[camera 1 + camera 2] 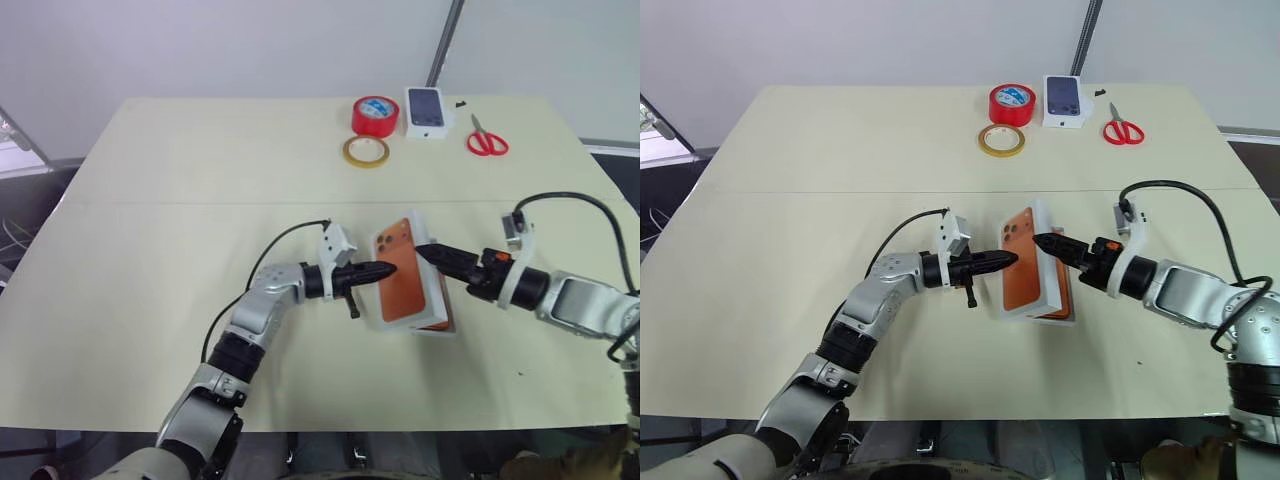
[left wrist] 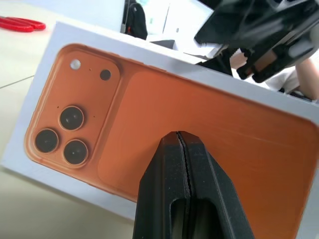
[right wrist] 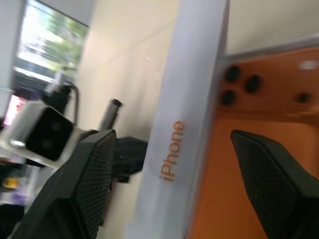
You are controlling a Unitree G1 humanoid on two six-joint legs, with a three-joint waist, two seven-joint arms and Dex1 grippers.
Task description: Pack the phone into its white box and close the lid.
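Left eye view: phone [image 1: 408, 285] in white box [image 1: 379, 243] base under tilted lid, mid-tabletop; left gripper [image 1: 382, 271] pressed together; right gripper [image 1: 426, 253] spread; lid apparently unclosed.

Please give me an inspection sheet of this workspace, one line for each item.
Surface: cream table, one seam across.
Job's things: orange phone, back up, framed by the white box, mid-table; fully seated or not, cannot tell.
Clutter: red tape roll, yellow tape ring, small printed box, red scissors, all at far edge.
Grippers: left gripper jaws shut, tip at phone picture on box lid; right gripper jaws open astride box wall.
Cables: black cable at each wrist.
Surroundings: grey wall, metal pole.
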